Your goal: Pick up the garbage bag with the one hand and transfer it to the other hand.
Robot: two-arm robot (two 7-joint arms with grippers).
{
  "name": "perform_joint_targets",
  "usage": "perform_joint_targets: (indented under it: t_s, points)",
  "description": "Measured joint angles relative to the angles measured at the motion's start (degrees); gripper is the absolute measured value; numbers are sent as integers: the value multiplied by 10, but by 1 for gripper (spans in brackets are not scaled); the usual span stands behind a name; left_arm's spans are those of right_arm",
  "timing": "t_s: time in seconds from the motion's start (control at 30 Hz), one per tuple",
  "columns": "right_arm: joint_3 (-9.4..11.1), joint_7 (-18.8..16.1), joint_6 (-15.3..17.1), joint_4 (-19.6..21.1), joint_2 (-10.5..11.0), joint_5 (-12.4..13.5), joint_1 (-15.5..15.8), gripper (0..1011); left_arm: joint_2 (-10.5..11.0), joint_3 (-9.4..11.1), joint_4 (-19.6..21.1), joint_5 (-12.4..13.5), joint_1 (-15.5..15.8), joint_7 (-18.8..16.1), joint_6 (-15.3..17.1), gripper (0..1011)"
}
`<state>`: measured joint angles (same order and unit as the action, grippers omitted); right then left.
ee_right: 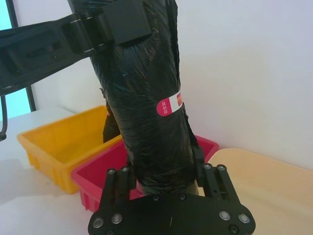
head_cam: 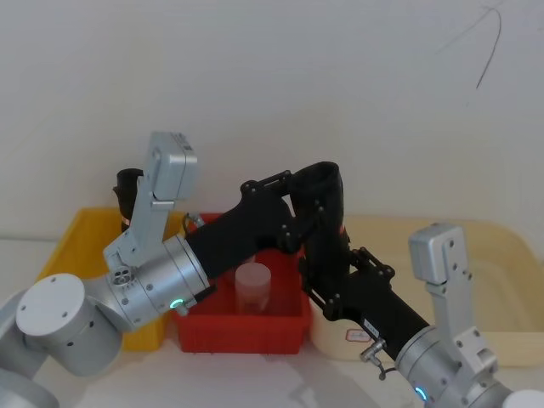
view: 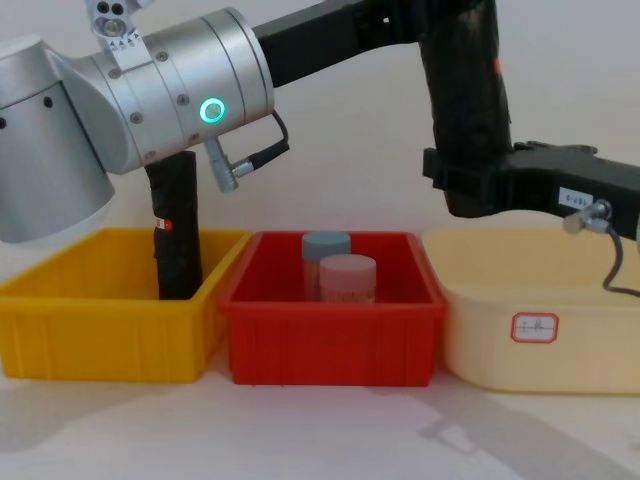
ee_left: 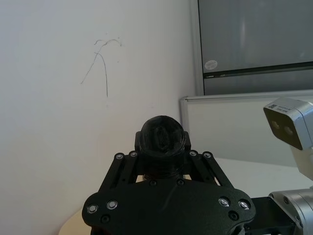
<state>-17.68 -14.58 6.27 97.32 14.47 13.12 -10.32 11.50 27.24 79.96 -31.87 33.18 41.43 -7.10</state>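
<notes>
Left gripper (ee_left: 162, 142) first: clamped on the top end of the garbage bag (ee_right: 151, 107), raised over where the red bin (view: 330, 320) meets the cream tray (view: 560, 370). Near upright, leaning slightly, long axis running straight down into the right gripper (ee_right: 164, 178), set around the lower end. Clamped there or merely around it: cannot tell. Probably calls for a firm close below before any release above.

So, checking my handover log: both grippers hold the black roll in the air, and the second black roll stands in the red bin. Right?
Not quite: the chest view shows the second black roll standing in the yellow bin, not the red bin. The rest is only partly confirmed: the left gripper holds the garbage bag roll in the air; whether the right gripper is clamped on it too or merely around it, I cannot tell.
</notes>
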Motion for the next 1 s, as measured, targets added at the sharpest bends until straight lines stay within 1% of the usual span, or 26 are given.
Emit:
perform_joint_targets:
  t_s: [0.07,0.1,0.47,0.57,0.63,0.7,0.73,0.77,0.83,0.87,1.0]
  points:
    - [0,1,2,0,-1,-2,-1,623,0,0,0,0,0,0,0,377]
    - [1,1,2,0,-2,-2,-1,618,0,0,0,0,0,0,0,377]
    - [6,5,9,1,-5,-9,0,617,0,0,0,0,0,0,0,377]
    - [8,5,9,2,-6,-10,0,617,0,0,0,0,0,0,0,415]
    - [9,6,9,3,-6,-10,1,614,0,0,0,0,0,0,0,490]
    - [10,6,9,4,-6,-10,1,611,0,0,0,0,0,0,0,528]
    - [10,6,9,5,-6,-10,2,611,0,0,0,0,0,0,0,583]
    - [10,6,9,5,-6,-10,2,611,0,0,0,0,0,0,0,583]
    - [11,6,9,6,-6,-10,3,611,0,0,0,0,0,0,0,642]
    - [12,6,9,7,-6,-10,3,611,0,0,0,0,0,0,0,699]
    - [14,6,9,9,-5,-9,4,611,0,0,0,0,0,0,0,812]
